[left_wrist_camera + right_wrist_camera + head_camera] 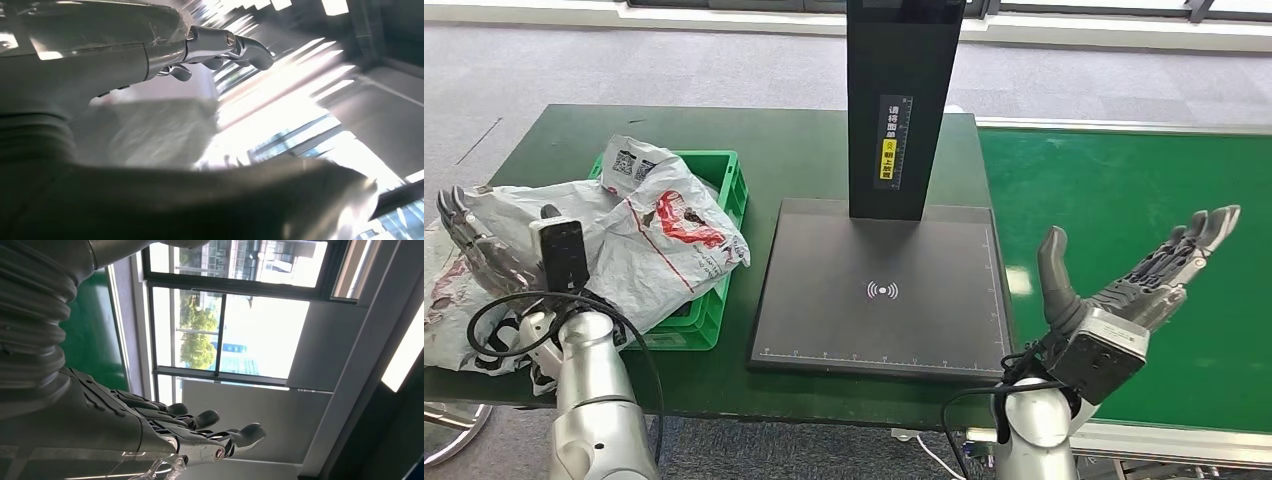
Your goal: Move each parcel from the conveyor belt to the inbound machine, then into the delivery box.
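At the left bench (804, 150) edge, a crumpled white plastic parcel (639, 225) lay over the green plastic delivery box (719, 190), left robot hand (474, 245) open above it. Right robot hand (1139, 280) was released above the green conveyor belt (1124, 190); no parcel was seen on the belt, so the drop-off step seemed in hand.

Even daylight keeps the head view sharp, the left wrist view is blurred and glaring, and bright windows (240, 320) backlight the right wrist view.

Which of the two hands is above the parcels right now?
The left hand, open above the white parcel bags piled over the green crate. The right hand hangs open over the green conveyor belt, holding nothing.
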